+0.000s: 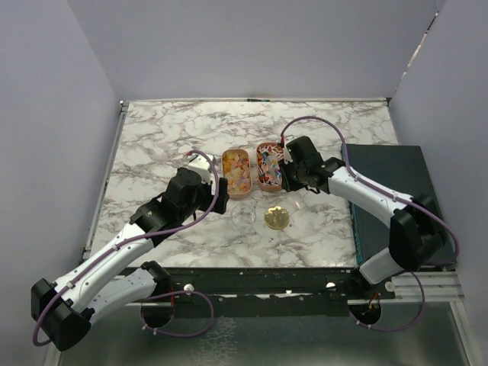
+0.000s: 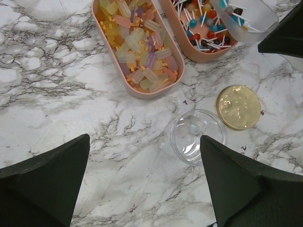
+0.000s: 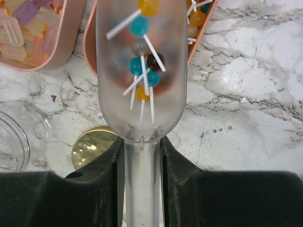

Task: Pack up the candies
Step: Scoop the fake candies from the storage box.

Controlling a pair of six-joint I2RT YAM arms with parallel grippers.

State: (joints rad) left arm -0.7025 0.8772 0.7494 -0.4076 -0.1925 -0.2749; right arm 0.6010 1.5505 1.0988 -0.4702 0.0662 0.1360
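Right claw [image 3: 142, 158]: clenched on the handle of a clear scoop [image 3: 165, 104] holding several stick candies [image 3: 142, 64], partly above the lollipop tray [image 3: 90, 47]. Left claw [image 2: 144, 179]: released, hovering near the open jar [image 2: 196, 137]. Handling: keep the scoop level, centre it over the jar mouth, tip slowly.

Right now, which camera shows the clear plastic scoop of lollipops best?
The right wrist view: the clear plastic scoop fills it, lollipops inside, handle clamped by the right gripper. The left wrist view catches only part of it; from above it is barely visible.

Marbled grey-white table [image 1: 152, 152], gold lid [image 2: 238, 107], candies [image 2: 137, 47] (yellow, teal)
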